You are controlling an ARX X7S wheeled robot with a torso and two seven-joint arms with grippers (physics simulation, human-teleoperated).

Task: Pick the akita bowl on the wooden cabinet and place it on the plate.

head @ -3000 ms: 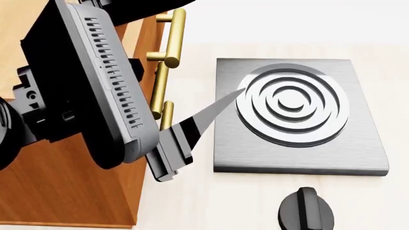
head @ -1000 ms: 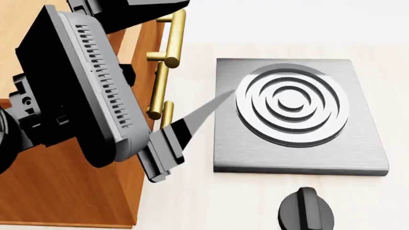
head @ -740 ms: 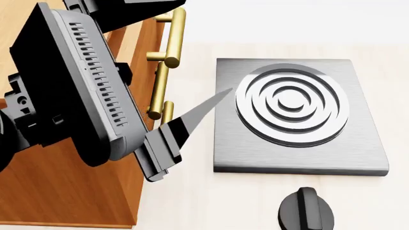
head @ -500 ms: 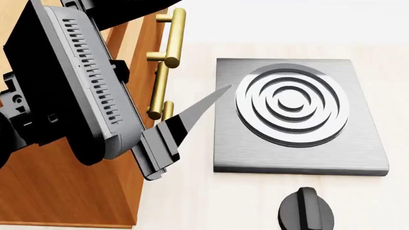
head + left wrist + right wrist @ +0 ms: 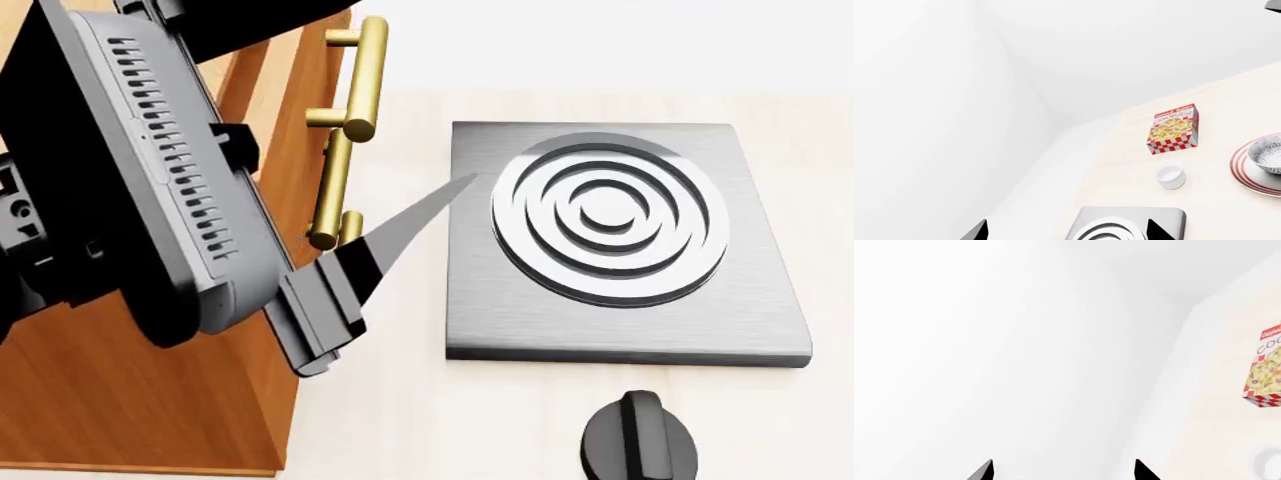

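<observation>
Akita bowl (image 5: 1267, 155) sits on the plate (image 5: 1243, 170) at the edge of the left wrist view, near a small white cup (image 5: 1170, 177) and a cookie box (image 5: 1173, 129), so I think the job is about done. Both the left gripper (image 5: 1066, 231) and the right gripper (image 5: 1062, 470) have their tips apart and hold nothing. In the head view the left arm (image 5: 147, 200) hides most of the wooden cabinet (image 5: 147, 400) top beside the metal burner plate (image 5: 621, 240), and the plate is not cut off.
</observation>
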